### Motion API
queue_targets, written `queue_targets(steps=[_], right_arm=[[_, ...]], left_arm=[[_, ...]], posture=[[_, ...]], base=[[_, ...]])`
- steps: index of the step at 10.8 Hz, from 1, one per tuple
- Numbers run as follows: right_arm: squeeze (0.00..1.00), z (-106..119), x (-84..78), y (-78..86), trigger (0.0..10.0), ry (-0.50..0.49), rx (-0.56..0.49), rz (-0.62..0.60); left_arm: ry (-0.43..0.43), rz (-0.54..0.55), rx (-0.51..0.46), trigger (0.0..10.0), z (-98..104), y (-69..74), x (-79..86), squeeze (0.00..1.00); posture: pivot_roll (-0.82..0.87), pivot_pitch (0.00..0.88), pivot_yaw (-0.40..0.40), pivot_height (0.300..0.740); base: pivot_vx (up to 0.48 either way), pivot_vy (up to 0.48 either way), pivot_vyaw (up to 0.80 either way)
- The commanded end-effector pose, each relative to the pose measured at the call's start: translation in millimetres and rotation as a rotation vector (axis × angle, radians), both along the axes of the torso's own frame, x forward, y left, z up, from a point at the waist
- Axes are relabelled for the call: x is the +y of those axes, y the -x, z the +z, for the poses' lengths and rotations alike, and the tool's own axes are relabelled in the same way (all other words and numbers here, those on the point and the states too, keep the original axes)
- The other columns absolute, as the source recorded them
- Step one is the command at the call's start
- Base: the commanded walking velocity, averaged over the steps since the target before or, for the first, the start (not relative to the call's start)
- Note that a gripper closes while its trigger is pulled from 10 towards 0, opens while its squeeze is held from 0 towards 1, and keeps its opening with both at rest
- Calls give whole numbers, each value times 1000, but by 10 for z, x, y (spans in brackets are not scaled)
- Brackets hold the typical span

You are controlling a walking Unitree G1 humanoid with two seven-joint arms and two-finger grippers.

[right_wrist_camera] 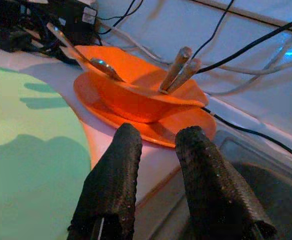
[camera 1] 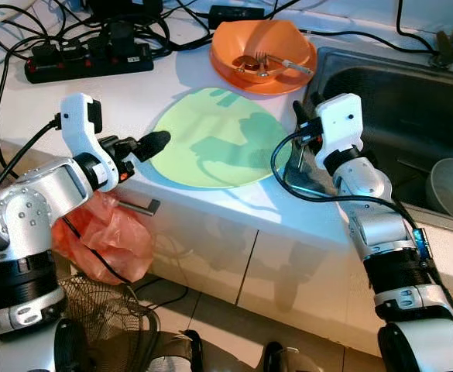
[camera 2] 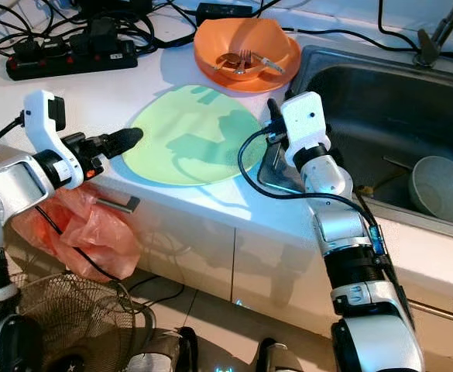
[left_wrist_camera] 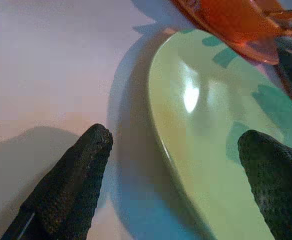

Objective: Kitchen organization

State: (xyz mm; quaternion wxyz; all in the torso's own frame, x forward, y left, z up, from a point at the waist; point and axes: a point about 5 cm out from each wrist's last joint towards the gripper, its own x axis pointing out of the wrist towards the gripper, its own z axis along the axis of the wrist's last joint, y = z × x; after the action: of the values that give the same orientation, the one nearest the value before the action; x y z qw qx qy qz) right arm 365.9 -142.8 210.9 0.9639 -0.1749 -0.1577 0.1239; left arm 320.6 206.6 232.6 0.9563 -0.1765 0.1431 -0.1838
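A large pale green plate (camera 1: 218, 139) lies flat on the white counter (camera 1: 133, 93). My left gripper (camera 1: 155, 142) is at the plate's left rim; in the left wrist view it stands open (left_wrist_camera: 178, 170), with one finger (left_wrist_camera: 86, 160) over the counter and the other over the plate. Behind it, an orange bowl (camera 1: 261, 46) rests on an orange plate (right_wrist_camera: 180, 127) and holds a fork, a spoon and wooden-handled utensils (right_wrist_camera: 178, 70). My right gripper (camera 1: 298, 111) hovers at the counter's edge by the sink, fingers (right_wrist_camera: 121, 160) a little apart with nothing between them.
A steel sink (camera 1: 396, 101) lies to the right with a white bowl (camera 1: 451, 186) in it. A black power strip (camera 1: 87, 62) and tangled cables run along the back. An orange plastic bag (camera 1: 102, 232) hangs off the counter front above a wire fan guard (camera 1: 110, 310).
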Motion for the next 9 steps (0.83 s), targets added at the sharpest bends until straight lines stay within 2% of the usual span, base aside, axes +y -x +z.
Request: queue_targets(steps=[1,4,8,9], right_arm=[[0,-110,1,1,10000,38,47,6],[0,-320,18,5,10000,84,167,15],[0,-338,48,8,10000,73,187,32],[0,-330,52,8,10000,70,186,33]], left_arm=[[-24,-19,16,10000,23,1,-28,0],[-52,-27,40,10000,21,5,-70,0],[-40,-66,44,10000,46,6,-146,0],[13,-107,59,10000,30,10,-251,0]], posture=[[111,185,27,740],[109,175,28,740],[106,168,31,740],[104,167,32,740]], base=[[0,0,0],[0,0,0],[0,0,0],[0,0,0]])
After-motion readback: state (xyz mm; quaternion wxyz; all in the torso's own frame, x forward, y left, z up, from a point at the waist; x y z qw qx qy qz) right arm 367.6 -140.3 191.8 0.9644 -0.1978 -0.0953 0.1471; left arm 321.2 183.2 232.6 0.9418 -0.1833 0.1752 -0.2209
